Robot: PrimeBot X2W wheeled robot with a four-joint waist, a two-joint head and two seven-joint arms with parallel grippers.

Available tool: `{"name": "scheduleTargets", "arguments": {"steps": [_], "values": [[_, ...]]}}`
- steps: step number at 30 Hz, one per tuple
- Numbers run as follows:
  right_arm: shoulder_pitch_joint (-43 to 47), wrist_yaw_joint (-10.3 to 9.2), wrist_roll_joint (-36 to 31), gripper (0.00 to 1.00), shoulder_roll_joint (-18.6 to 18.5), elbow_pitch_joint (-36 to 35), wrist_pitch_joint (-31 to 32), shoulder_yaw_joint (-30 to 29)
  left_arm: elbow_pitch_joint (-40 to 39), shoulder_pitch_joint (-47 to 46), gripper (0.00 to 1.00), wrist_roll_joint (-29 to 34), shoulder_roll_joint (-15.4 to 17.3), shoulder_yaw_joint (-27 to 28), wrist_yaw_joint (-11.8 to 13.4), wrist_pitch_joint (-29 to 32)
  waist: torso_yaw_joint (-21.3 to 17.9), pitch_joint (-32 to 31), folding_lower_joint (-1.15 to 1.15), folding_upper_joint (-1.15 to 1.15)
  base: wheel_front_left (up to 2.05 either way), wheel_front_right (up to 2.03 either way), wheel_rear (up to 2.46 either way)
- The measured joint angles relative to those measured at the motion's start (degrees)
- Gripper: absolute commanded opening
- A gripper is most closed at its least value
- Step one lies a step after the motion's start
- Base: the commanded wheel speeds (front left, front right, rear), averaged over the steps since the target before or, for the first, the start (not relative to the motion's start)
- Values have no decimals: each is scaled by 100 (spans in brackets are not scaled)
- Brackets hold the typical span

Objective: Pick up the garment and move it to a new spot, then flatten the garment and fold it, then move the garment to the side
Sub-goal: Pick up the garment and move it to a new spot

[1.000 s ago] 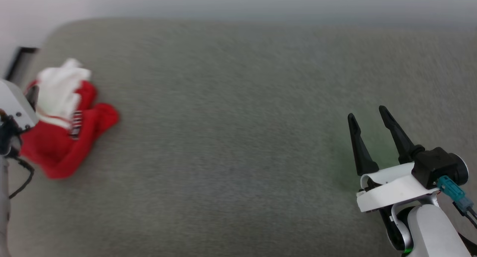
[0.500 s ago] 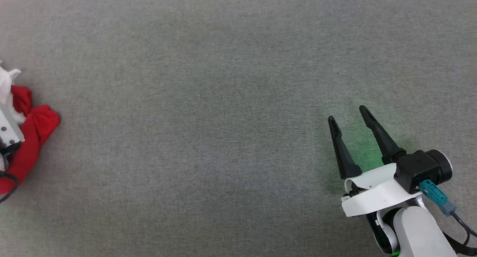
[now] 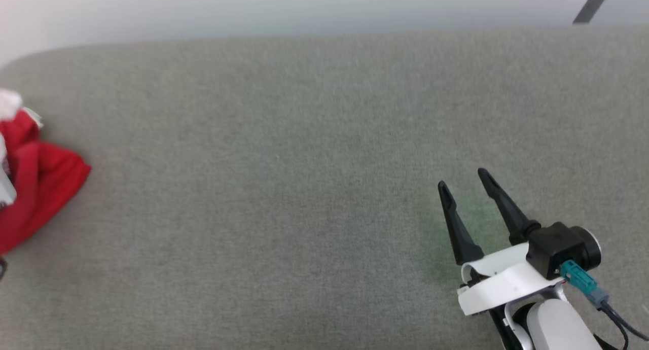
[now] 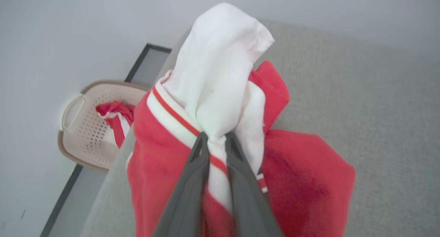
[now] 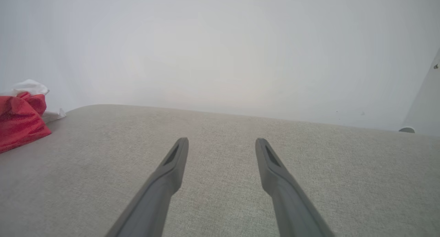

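Left wrist view: the left claw (image 4: 216, 137) is pinched tight on the shirt (image 4: 309, 182) at its white striped seam, bunched at the left end of the grey surface (image 4: 378, 103). Past that edge a beige basket (image 4: 77, 134) holds more red cloth (image 4: 115, 113). Well apart, the right claw (image 3: 462, 178) gapes empty.

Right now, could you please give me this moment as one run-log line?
left gripper: shut on shirt | right gripper: open, empty, over grey surface | shirt: bunched, unfolded
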Motion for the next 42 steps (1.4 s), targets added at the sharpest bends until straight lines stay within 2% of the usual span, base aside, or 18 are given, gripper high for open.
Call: {"name": "scheduleTargets", "arguments": {"steps": [6,11,20,24,30,33,37,42], "values": [[146,0,63,100,66,52,0,-4,-330,-278,0,114,-99,-285,-64,-751,85,-439,0,0,0,0,0],[314,0,110,100,125,55,0,-53,-1003,-393,0,-98,-517,-871,-86,-918,94,-750,0,0,0,0,0],[430,0,202,100,166,-108,0,-229,-3501,-259,0,-1504,-1111,-2182,-87,-79,-342,-933,0,0,0,0,0],[431,-1,336,100,168,-241,0,-372,-4225,-151,0,-1693,-1379,-2864,-87,382,-627,-861,0,0,0,0,0],[313,-1,453,100,174,-313,1,-378,-4052,-374,0,-1642,-1945,-3677,-88,448,-1029,-606,0,0,0,0,0],[230,0,566,100,175,-355,1,-397,-3927,-449,0,-1822,-2003,-4197,-108,249,-1264,-468,0,0,0,0,0],[207,0,771,100,172,-375,0,-477,-3562,-336,0,-2267,-1847,-4515,-107,-20,-1598,-305,0,0,0,0,0],[207,0,886,100,171,-391,0,-495,-2896,-247,0,-2446,-1532,-4874,-107,-266,-1963,-100,0,0,0,0,0]]}}
